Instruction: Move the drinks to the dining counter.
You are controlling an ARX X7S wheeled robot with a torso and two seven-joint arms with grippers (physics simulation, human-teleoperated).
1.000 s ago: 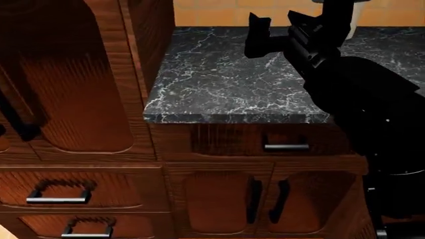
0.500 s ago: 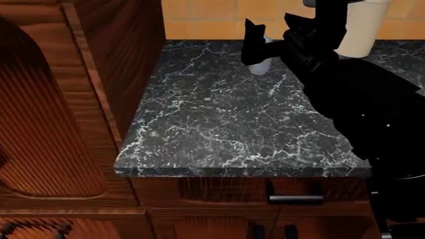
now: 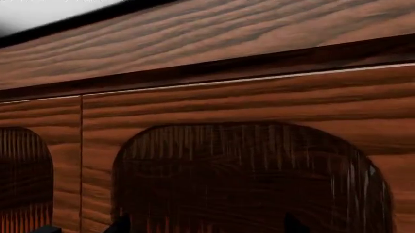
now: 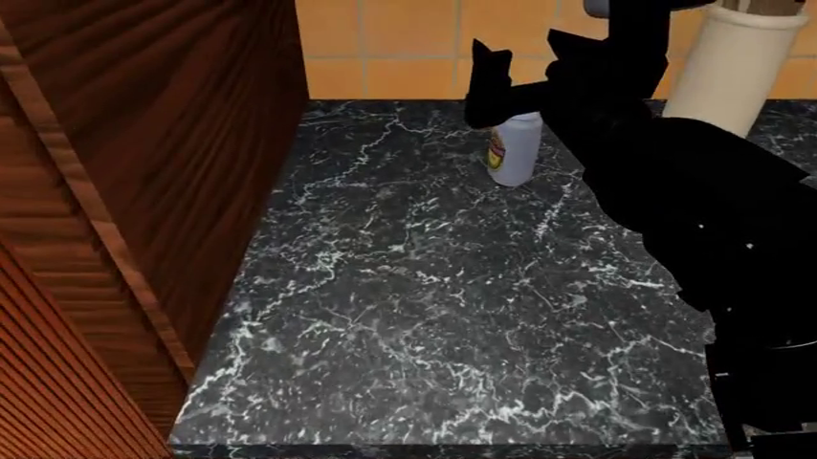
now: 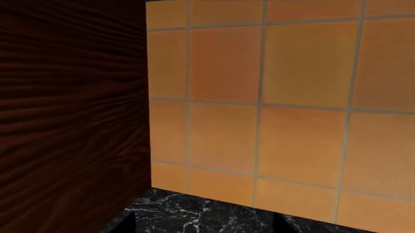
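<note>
Since half a second ago, more countertop [image 4: 422, 316] fills the head view. Can [image 4: 514, 148] stands just below right gripper [image 4: 530, 72], whose fingers stand apart, empty. Left gripper: state unreadable.

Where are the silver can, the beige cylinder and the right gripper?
silver can [image 4: 515, 151]: head view, lower body beside its label.
beige cylinder [image 4: 738, 72]: head view, side wall.
right gripper [image 4: 526, 59]: head view, between its fingers.

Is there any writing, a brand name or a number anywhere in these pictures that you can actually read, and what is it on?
No text is readable in any view.
The silver can carries a red-yellow label, but its print is too small and blurred to read.
The beige cylinder, marble counter, wood cabinet and orange wall tiles show no writing.
</note>
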